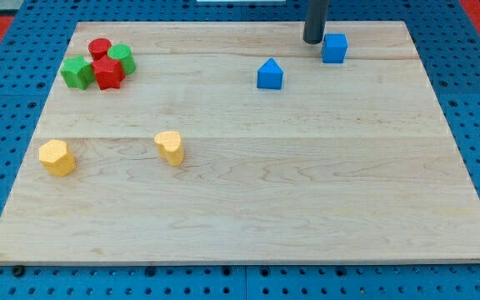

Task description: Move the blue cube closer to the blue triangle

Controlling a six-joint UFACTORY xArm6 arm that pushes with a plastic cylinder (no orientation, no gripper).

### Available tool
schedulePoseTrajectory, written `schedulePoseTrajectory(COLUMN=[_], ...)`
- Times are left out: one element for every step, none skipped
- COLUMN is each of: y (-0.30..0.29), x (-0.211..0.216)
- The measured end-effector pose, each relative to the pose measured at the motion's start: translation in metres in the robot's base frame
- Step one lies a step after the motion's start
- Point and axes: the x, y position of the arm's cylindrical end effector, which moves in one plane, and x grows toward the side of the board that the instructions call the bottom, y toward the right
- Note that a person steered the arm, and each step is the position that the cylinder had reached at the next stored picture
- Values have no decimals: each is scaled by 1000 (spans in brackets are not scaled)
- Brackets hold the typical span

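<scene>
Blue cube (334, 47) sat near board's top edge, right of blue triangle (269, 75). My tip (313, 40) stood just beside cube's left, wrong side for pushing it left, prob. needs repositioning. No jaws on this rig.

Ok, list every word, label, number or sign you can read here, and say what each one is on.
None: no readable text shows anywhere in this view.
The wooden board carries only grain, no print.
The blue cube, the blue triangle and the red, green and yellow blocks have plain faces.
My tip, just left of the blue cube, is unmarked.
</scene>
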Motion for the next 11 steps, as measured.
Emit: schedulePoseTrajectory(y=[39,68,72,69,67,68,68,62,35,5,-13], x=[-2,16,38,58,64,56,30,17,27,44,67])
